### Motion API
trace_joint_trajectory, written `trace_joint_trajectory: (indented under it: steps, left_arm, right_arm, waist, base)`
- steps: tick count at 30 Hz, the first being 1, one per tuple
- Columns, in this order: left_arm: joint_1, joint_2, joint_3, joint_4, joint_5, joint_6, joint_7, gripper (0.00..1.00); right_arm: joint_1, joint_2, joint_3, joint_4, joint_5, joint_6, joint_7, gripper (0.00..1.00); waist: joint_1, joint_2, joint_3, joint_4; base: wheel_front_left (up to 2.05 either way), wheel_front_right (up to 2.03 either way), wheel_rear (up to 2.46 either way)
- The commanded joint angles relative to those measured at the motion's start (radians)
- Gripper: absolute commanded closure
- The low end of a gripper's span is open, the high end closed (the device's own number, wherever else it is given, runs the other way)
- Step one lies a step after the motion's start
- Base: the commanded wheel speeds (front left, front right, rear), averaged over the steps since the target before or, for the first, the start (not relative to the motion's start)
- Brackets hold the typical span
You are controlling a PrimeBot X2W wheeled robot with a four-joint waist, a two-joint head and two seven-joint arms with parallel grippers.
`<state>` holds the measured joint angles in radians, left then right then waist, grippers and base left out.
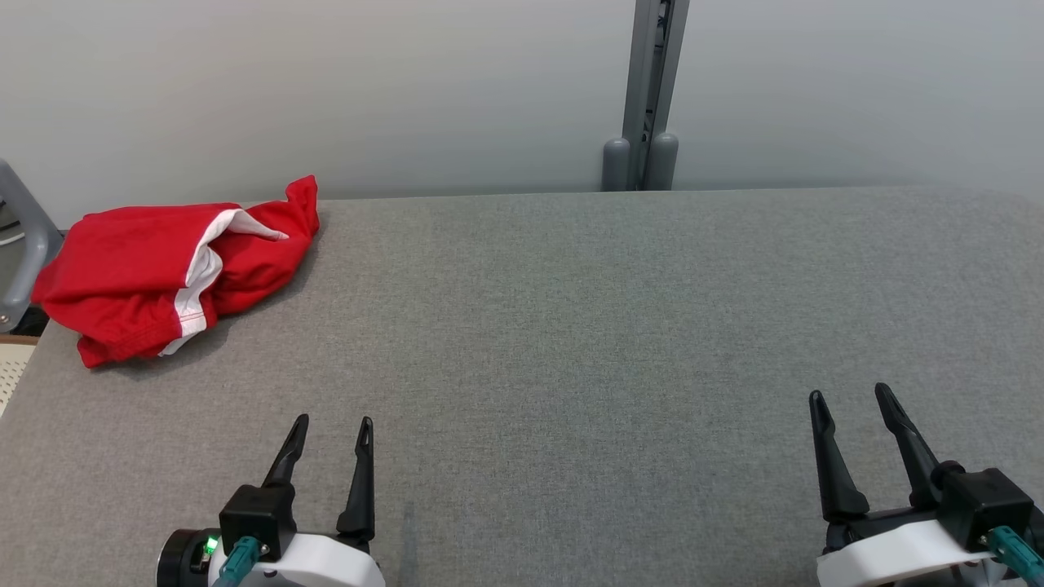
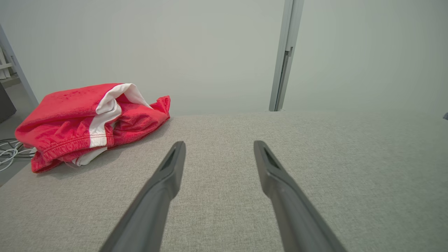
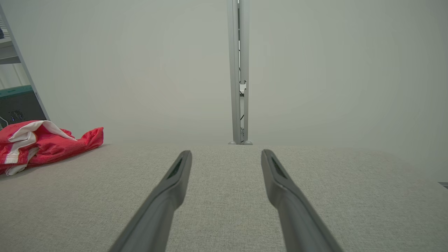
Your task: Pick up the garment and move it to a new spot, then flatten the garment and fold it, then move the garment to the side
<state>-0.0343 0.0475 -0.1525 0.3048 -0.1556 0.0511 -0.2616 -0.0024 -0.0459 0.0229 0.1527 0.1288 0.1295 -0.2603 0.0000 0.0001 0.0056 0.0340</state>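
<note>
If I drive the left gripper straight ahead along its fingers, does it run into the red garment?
Probably not. The left gripper points past the red garment, which lies to its left. Its line looks free over the grey table towards the far edge and the wall; depth is unclear.

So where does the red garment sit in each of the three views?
Head view: red garment at the upper left, bunched on the table's far left corner.
Left wrist view: red garment at the middle left.
Right wrist view: red garment at the left edge, partly cut off.
Shared landmark: the grey post standing behind the table's far edge.
</note>
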Motion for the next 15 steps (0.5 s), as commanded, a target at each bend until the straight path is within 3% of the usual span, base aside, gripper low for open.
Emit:
trace_joint_trajectory:
  steps: [1,15]
  left_arm:
    - [-0.011,0.005,0.003,0.001,0.000,0.004,-0.005,0.00]
    - [-0.014,0.005,0.007,0.004,-0.006,-0.001,-0.005,0.00]
  right_arm:
    - [-0.007,-0.008,-0.002,0.004,0.008,0.002,-0.008,0.00]
    - [-0.008,-0.008,-0.006,0.006,0.014,0.002,-0.008,0.00]
  waist:
    - [0.0000,-0.0001,0.000,0.000]
    - [0.0000,-0.0001,-0.002,0.000]
  base:
    - [0.00,0.00,0.00]
    - [0.00,0.00,0.00]
